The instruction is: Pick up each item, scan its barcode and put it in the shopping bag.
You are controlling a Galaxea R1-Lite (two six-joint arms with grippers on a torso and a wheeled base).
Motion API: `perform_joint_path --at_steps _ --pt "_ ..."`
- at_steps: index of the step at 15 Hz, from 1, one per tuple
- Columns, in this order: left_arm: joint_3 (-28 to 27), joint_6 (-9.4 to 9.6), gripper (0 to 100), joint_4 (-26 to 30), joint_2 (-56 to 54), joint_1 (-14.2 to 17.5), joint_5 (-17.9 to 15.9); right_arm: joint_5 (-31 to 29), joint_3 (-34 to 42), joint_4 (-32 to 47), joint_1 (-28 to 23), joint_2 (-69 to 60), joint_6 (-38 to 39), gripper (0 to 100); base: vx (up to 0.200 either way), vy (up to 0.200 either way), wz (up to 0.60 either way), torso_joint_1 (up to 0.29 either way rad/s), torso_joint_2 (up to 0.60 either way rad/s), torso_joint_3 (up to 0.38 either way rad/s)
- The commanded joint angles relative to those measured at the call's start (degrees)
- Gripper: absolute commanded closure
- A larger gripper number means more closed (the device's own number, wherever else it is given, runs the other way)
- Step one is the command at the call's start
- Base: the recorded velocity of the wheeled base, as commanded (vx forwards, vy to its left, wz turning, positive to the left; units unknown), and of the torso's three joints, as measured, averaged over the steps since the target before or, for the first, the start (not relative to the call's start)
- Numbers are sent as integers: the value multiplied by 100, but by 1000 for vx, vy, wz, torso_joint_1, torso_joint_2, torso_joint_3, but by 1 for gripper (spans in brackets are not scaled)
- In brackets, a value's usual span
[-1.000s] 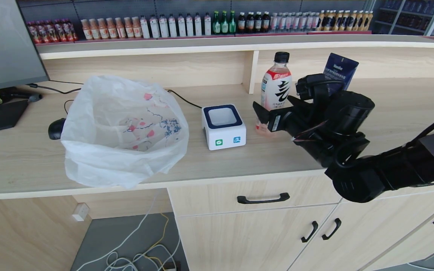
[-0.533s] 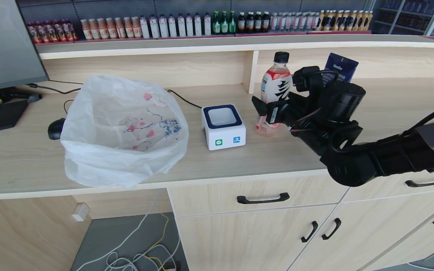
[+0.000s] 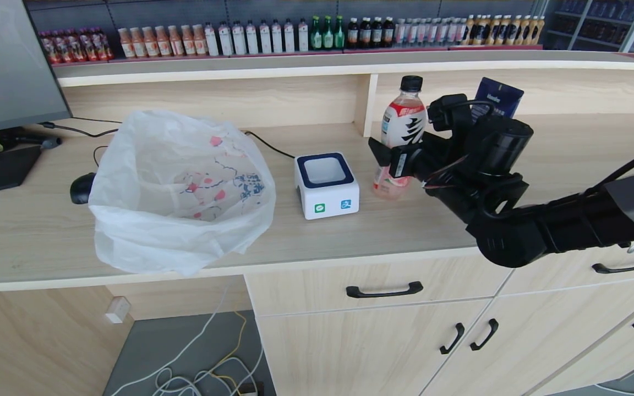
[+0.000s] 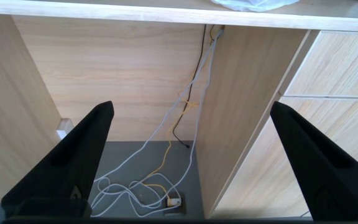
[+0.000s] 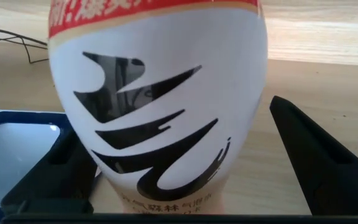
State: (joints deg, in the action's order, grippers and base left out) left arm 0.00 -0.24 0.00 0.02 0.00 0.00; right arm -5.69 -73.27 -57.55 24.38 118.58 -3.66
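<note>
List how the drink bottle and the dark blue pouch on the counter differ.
The bottle is round and clear, with pink drink, a white label and a black cap; the pouch is flat and dark blue. The bottle stands between the open fingers of the right tool; the pouch sits farther back, outside that tool's fingers. Both stand on the wooden counter.

Left to right on counter (image 3: pixel 47 231): bag (image 3: pixel 179 187), scanner (image 3: pixel 326 185), bottle (image 3: pixel 405 124), pouch (image 3: pixel 501 96)
</note>
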Motion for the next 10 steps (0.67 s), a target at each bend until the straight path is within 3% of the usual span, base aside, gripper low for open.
perform_joint_path --at_steps 1,4,5,10 --pt "0 -2 0 0 -2 0 0 -2 5 -2 -4 -10 -3 0 0 0 0 0 0 0" --pt "0 -2 0 0 -2 0 0 7 -12 -10 5 -19 -3 0 0 0 0 0 0 0" --pt "0 -2 0 0 -2 0 0 7 -4 -10 -4 -45 5 100 0 0 0 0 0 0" --pt "0 -2 0 0 -2 0 0 139 32 -19 -12 -168 14 100 0 0 0 0 0 0"
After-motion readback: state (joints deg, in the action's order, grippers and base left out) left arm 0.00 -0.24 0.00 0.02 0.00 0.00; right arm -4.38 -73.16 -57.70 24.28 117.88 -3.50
